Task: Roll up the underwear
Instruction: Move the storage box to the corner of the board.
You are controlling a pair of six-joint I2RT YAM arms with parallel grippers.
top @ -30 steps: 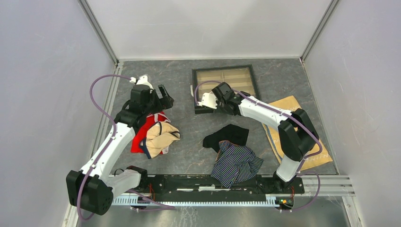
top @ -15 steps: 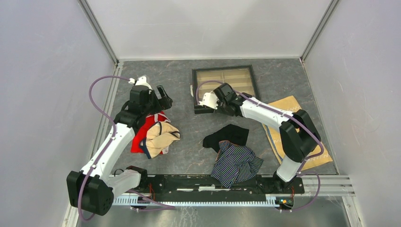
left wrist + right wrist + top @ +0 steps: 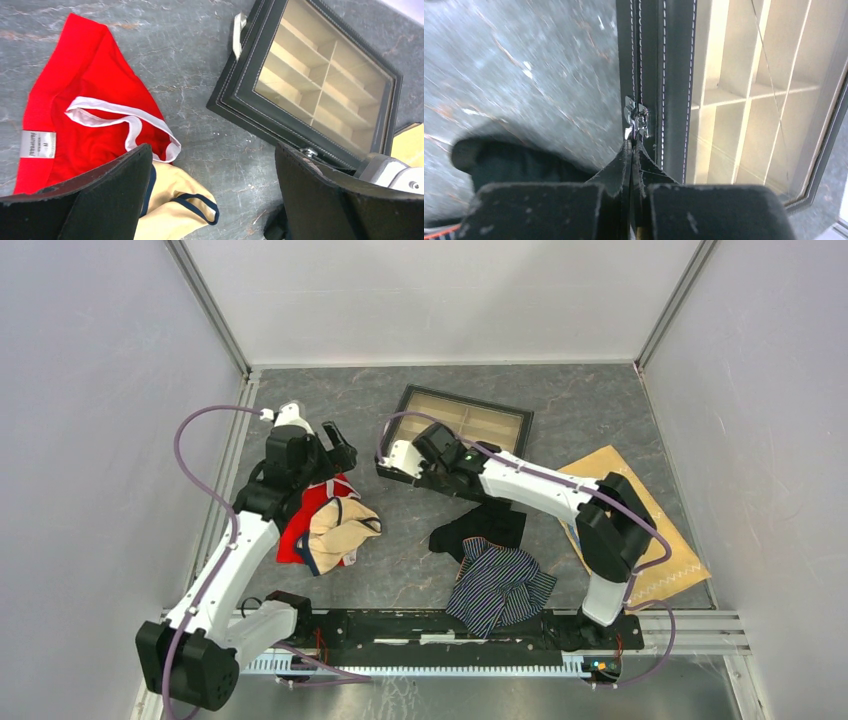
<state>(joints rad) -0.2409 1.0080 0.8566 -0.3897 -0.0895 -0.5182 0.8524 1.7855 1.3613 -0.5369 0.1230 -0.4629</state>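
Observation:
The navy striped underwear lies crumpled at the near middle. The plain black underwear lies just behind it and shows as a dark blur in the right wrist view. My right gripper is shut on the black pull tab at the latch of a dark box with tan compartments. My left gripper is open and empty above the bare floor between red briefs and the box.
Beige briefs with navy trim lie over the red pair on the left. A flat tan cloth with white zigzag stitching lies under the right arm. Enclosure walls stand on three sides.
My right gripper has dragged the box to the left and nearer, turning it askew. My left gripper has drifted slightly left, still open.

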